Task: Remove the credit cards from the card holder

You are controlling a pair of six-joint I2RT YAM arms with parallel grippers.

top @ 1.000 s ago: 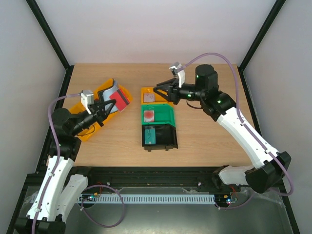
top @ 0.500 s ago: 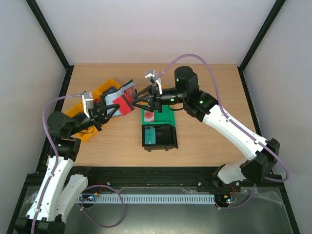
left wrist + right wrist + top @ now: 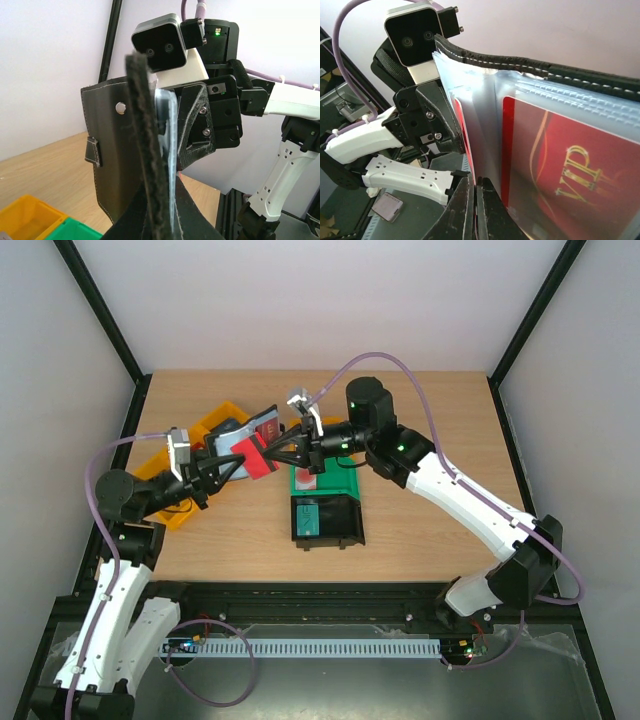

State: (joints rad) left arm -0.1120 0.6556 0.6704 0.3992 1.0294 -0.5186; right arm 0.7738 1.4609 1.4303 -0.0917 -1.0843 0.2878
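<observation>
The extraction step is in hand, with no card out yet. The left hand [image 3: 213, 469] is clamped on the lower edge of the flat black bifold wallet [image 3: 262, 426] with its stitched rim and clear inner sleeves, holding it open and raised off the wooden desk [image 3: 420, 530].

The right hand [image 3: 475, 192] faces it from the opposite side, its tips at the wallet's inner face. Its fingers are almost together just below a clear sleeve. Whether a card edge sits between them I cannot tell.

Just to that hand's right, a thin red plastic card [image 3: 555, 165] printed VIP in gold sits inside its sleeve. A second red edge [image 3: 461, 131] shows just to its left.

The next move probably calls for a firm pinch on one card edge alone, not the sleeve. Then comes a straight pull along the sleeve's opening while the left hand braces the wallet.
</observation>
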